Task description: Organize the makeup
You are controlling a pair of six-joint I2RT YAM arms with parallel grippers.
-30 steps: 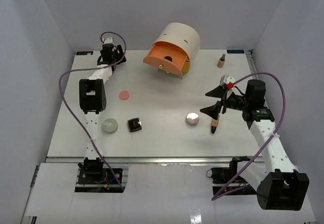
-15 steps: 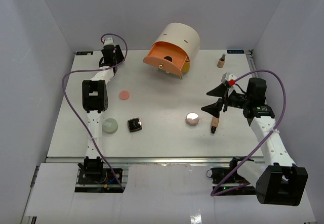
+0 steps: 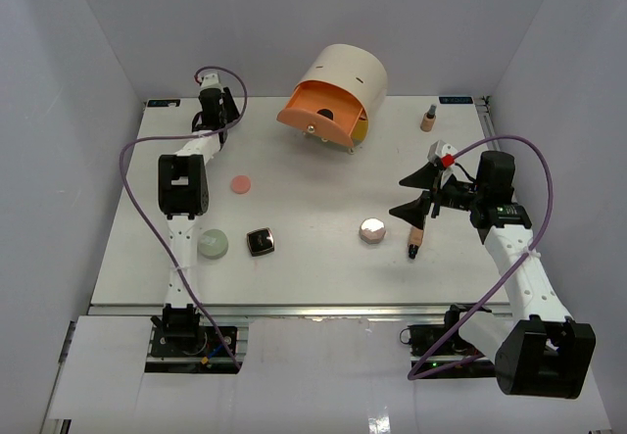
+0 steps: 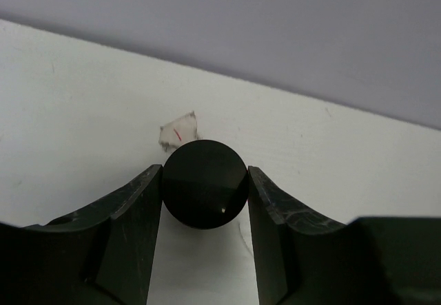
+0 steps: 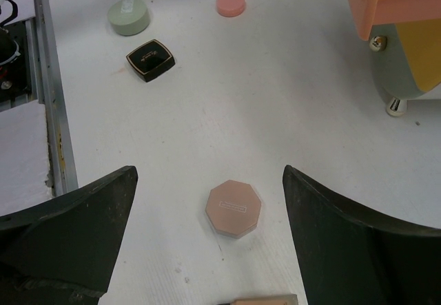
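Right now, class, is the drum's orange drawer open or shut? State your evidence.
Open. The orange drawer juts out of the cream drum, its inside exposed from above.

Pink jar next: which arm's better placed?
Right. The right hand is open near the pink jar, which shows between its fingers in the wrist view. The left hand is at the far-left corner, gripping a black jar.

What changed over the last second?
Left pincer closed in on the black round jar at the far-left corner; its fingers now touch both sides. Right pincer stayed wide open, arm barely shifting. Pink faceted jar, black square compact, cream drum unmoved.
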